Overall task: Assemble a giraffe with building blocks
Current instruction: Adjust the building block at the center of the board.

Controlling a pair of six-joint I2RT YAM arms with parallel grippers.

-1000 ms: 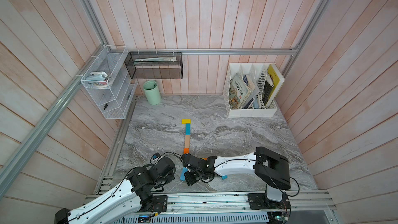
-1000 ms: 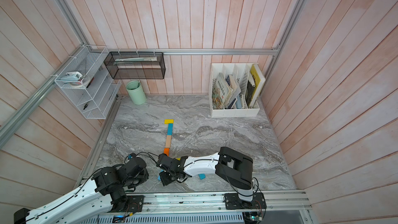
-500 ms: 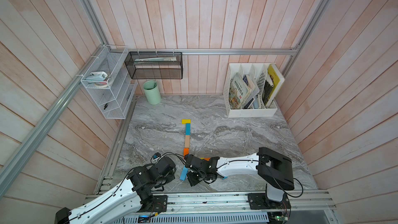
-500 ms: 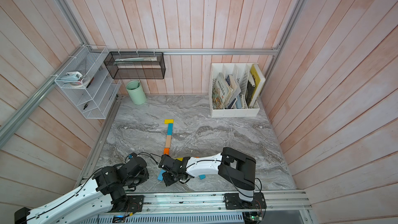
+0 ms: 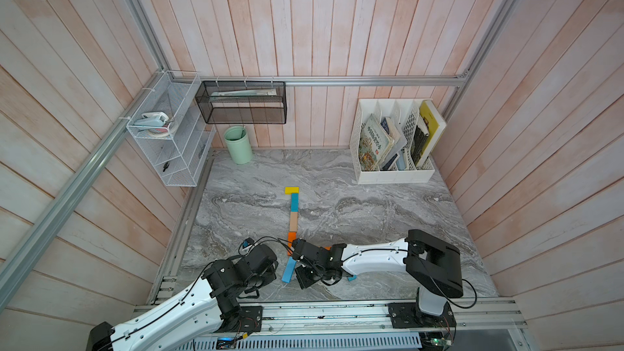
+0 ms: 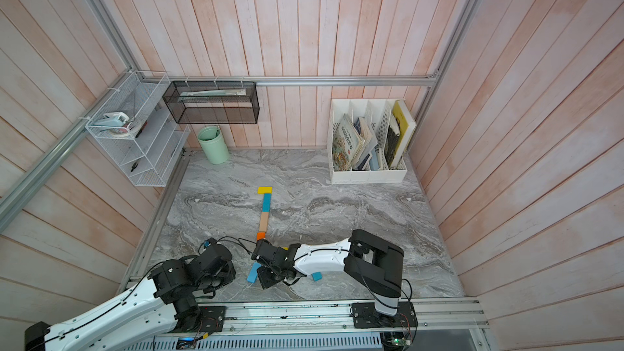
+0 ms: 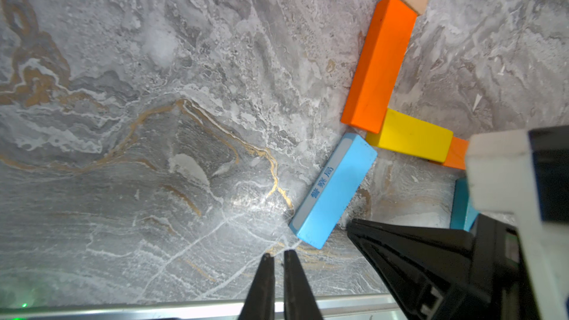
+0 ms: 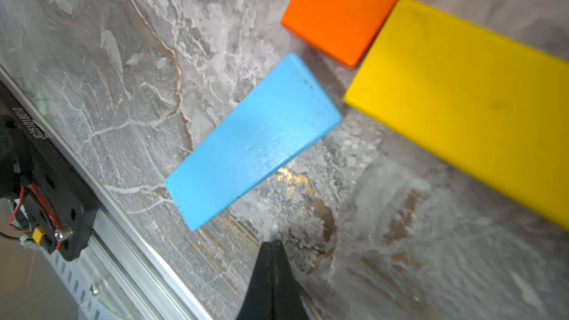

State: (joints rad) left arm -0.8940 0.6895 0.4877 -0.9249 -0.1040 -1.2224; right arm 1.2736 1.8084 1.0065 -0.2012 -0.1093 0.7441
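Blue block (image 8: 252, 143) lies slanted just beside the closed right tool (image 8: 272, 244).

Right gripper shifts aside, more of the light blue block shows

One second ago the right gripper (image 8: 273, 245) hides most of the light blue block (image 5: 289, 270) in both top views, and only a short piece of blue shows beside it. Half a second ago the gripper is a little off it and more of the block is free. Now nearly the whole length of the block shows, lying slanted just beside the gripper. The elbow of the right arm (image 5: 432, 265) stands slightly more to the right than before. Whether the block itself has moved, I cannot tell.
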